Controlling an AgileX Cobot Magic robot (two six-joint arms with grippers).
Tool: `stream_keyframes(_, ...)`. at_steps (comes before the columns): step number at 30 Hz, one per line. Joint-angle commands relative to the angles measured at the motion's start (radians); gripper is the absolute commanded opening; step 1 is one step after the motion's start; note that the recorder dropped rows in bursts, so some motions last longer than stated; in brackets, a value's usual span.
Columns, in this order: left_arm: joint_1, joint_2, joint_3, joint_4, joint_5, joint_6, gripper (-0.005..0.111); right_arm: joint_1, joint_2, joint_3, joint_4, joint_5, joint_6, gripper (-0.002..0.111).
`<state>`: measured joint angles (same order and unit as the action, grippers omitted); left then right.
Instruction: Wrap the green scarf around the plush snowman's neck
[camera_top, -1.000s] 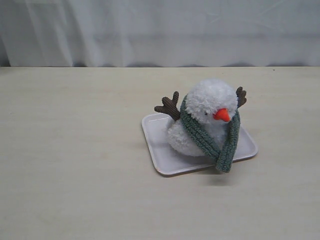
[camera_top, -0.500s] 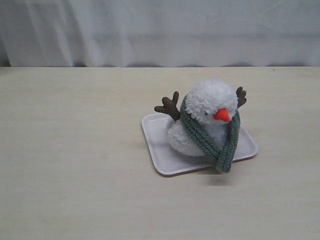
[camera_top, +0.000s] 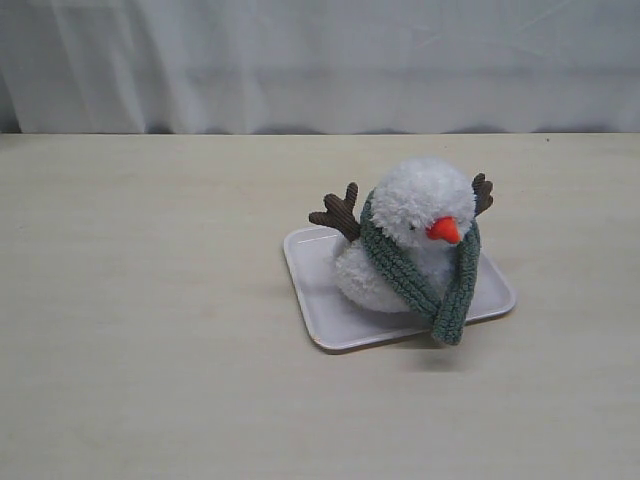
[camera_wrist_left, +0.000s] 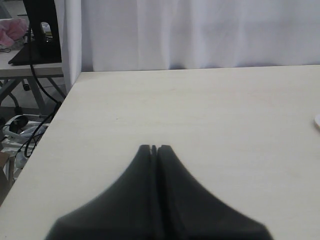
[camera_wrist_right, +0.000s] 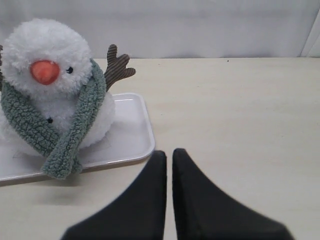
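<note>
The plush snowman (camera_top: 420, 225) sits on a white tray (camera_top: 320, 300), orange nose toward the front right. The green scarf (camera_top: 405, 275) lies round its neck, both ends crossing in front and hanging over the tray's front edge. In the right wrist view the plush snowman (camera_wrist_right: 47, 60) with the green scarf (camera_wrist_right: 75, 135) is close by, and my right gripper (camera_wrist_right: 169, 153) is shut and empty over the table beside the tray (camera_wrist_right: 130, 135). My left gripper (camera_wrist_left: 154, 147) is shut and empty, far from the toy. Neither gripper shows in the exterior view.
A pale wooden table (camera_top: 150, 350) carries the tray. A white curtain (camera_top: 320, 60) hangs behind. In the left wrist view the table's side edge (camera_wrist_left: 60, 115) drops off to cables and a stand on the floor.
</note>
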<state>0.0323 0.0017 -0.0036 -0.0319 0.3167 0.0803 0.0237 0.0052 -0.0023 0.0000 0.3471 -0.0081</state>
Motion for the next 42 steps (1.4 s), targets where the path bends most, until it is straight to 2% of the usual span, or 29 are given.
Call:
stream_keyframes(1, 0.002, -0.002, 0.004, -0.007, -0.009, -0.003, 0.0, -0.008, -0.005, 0.002, -0.013, -0.005, -0.007, 0.004)
stream_keyframes(42, 0.002, -0.002, 0.004, -0.005, -0.009, -0.003, 0.0, -0.008, -0.005, 0.002, -0.067, -0.005, -0.007, 0.004)
